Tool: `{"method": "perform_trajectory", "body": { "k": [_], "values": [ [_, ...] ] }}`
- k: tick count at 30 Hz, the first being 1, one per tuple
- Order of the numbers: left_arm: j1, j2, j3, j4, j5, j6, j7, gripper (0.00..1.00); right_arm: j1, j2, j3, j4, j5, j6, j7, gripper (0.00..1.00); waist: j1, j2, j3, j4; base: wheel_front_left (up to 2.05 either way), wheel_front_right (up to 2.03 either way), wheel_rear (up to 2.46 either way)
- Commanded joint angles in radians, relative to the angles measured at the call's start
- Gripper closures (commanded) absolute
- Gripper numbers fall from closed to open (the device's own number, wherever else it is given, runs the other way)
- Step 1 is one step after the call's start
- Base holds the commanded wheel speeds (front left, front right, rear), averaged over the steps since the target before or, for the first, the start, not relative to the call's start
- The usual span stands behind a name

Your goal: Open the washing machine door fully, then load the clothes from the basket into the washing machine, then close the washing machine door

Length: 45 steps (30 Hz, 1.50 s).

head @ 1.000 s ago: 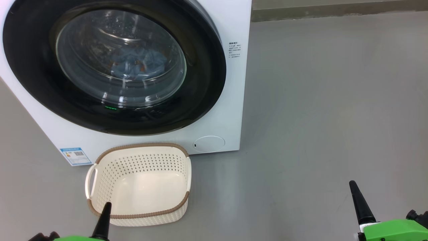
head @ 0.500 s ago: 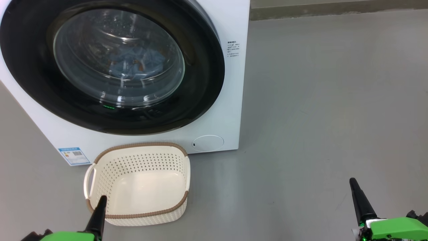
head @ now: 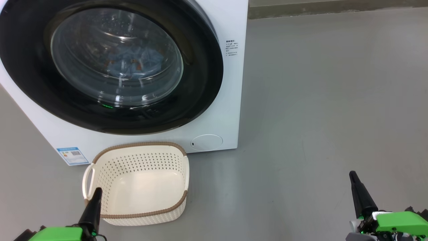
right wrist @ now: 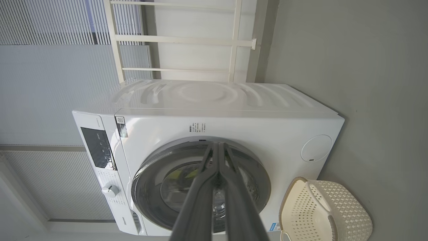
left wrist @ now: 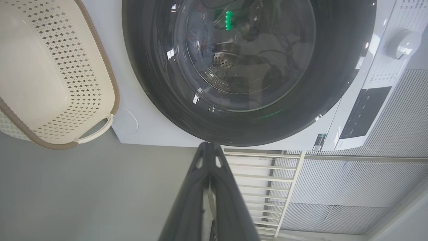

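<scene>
Since the earlier frames the head camera has shifted slightly, so the whole scene sits a little further left; against it, the left gripper (head: 97, 193) and the right gripper (head: 353, 176) both reach higher up the head view, with more of their green housings showing. The washing machine door (head: 113, 87) lies closed, flush against the front of the washing machine (head: 230, 100). Behind its glass the clothes (head: 133, 62) rest inside the drum, seen as light blue fabric with orange-brown marks; a cream piece cannot be made out. The basket (head: 140, 164) stands empty on the grey floor (head: 317, 100), just in front of the machine and below the door, between the blue label sticker (head: 72, 155) and the round service cover (head: 206, 142). The left gripper's tip overlies the near left corner of the basket in the head view; contact cannot be judged. In the left wrist view the left gripper (left wrist: 209, 148) has its two fingers pressed together around nothing, pointing at the lower rim of the door (left wrist: 334, 67), with the basket (left wrist: 67, 67) to one side. In the right wrist view the right gripper (right wrist: 219, 147) is likewise clenched and empty, well apart from the machine (right wrist: 234, 100); the control panel (right wrist: 97, 147), the knob (right wrist: 110, 190) and the basket (right wrist: 347, 211) are visible.
</scene>
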State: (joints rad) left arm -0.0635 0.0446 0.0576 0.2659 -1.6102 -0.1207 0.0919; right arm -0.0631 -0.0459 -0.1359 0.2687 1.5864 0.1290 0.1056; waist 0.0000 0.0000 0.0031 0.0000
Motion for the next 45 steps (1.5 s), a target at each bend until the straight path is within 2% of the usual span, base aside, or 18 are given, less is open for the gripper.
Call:
{"method": "perform_trajectory", "body": {
  "k": [1, 45],
  "values": [
    [-0.043, 0.019, 0.038, -0.021, -0.014, -0.01, 0.006, 1.0, -0.045, -0.004, 0.022, -0.024, 0.022, 0.002, 0.008, 1.0, 0.0, 0.0, 0.0, 0.0, 0.0, 0.0, 0.0],
    [-0.044, 0.013, 0.046, -0.021, -0.007, -0.01, 0.013, 1.0, -0.045, -0.004, 0.022, -0.024, 0.022, 0.002, 0.008, 1.0, 0.0, 0.0, 0.0, 0.0, 0.0, 0.0, 0.0]
  ]
}}
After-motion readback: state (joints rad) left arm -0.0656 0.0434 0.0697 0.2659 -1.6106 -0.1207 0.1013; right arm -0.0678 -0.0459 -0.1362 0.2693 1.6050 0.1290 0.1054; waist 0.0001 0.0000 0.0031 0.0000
